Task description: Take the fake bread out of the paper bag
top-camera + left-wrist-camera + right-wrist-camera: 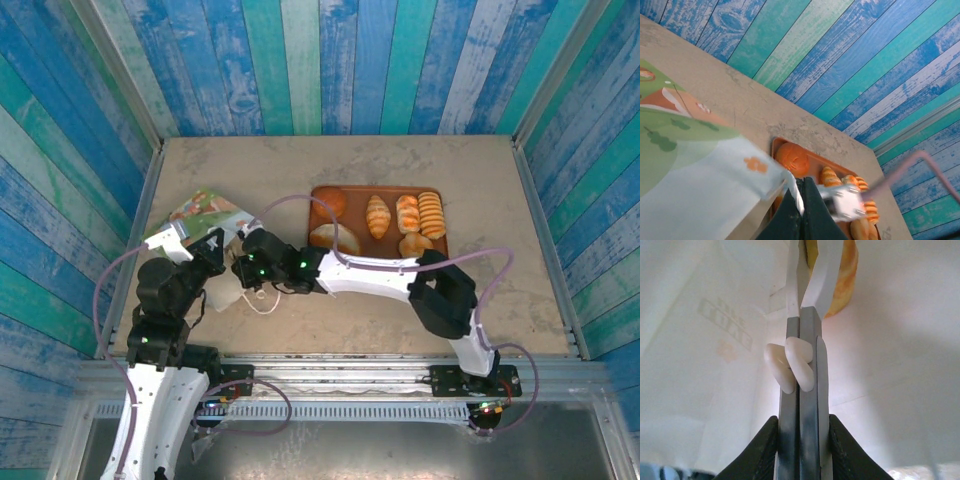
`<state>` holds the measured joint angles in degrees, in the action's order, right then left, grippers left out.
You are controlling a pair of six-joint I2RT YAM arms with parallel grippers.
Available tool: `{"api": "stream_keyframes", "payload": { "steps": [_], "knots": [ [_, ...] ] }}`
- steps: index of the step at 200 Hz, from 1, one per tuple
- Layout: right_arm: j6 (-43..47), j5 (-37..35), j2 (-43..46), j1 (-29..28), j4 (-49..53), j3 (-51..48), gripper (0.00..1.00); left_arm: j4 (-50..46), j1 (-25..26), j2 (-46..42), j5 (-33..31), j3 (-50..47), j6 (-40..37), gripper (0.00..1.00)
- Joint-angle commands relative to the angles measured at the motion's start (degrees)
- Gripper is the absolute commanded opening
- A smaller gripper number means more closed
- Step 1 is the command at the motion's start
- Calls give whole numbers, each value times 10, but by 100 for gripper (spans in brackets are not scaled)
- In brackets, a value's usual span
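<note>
You are looking into a booth closed on 3 sides, left, right and far, by plank walls (330,60) painted in blue, teal and white stripes. The table (540,220) is a flat, beige, speckled surface under bright, even light. A grey metal rail (330,375) runs along its near edge.

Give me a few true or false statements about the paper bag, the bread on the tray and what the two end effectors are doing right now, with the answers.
1. Several fake bread pieces lie on the brown tray. True.
2. The paper bag stands upright in the middle of the table. False: it lies on its side at the table's left, printed side up.
3. The left end effector is shut on the bag's edge. True.
4. The right end effector hovers over the tray. False: it is inside the bag, its fingers closed on a yellow-orange piece.
</note>
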<state>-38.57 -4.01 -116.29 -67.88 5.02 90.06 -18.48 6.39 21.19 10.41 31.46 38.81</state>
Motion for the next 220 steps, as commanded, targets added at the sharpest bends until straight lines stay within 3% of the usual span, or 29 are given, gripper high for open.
{"api": "stream_keyframes", "payload": {
  "steps": [1, 41, 89, 124, 184, 220],
  "knots": [
    [91, -108, 43, -9, 22, -35, 18, 4, 2, 1, -7, 16, -2, 0],
    [210, -239, 80, -20, 22, -103, 19, 18, 2, 7, -1, 10, 3, 0],
    [408, -182, 73, -59, -3, -126, 21, 21, 2, 9, -2, 9, 0, 0],
    [490, -153, 41, -103, 3, -122, 21, 23, 2, 11, -2, 8, 1, 0],
    [470, -198, 31, -117, 56, -118, 25, 25, 2, 13, -2, 12, -1, 0],
    [426, -160, 68, -116, 81, -126, 29, 32, 2, 17, 9, 9, 4, 0]
  ]
}}
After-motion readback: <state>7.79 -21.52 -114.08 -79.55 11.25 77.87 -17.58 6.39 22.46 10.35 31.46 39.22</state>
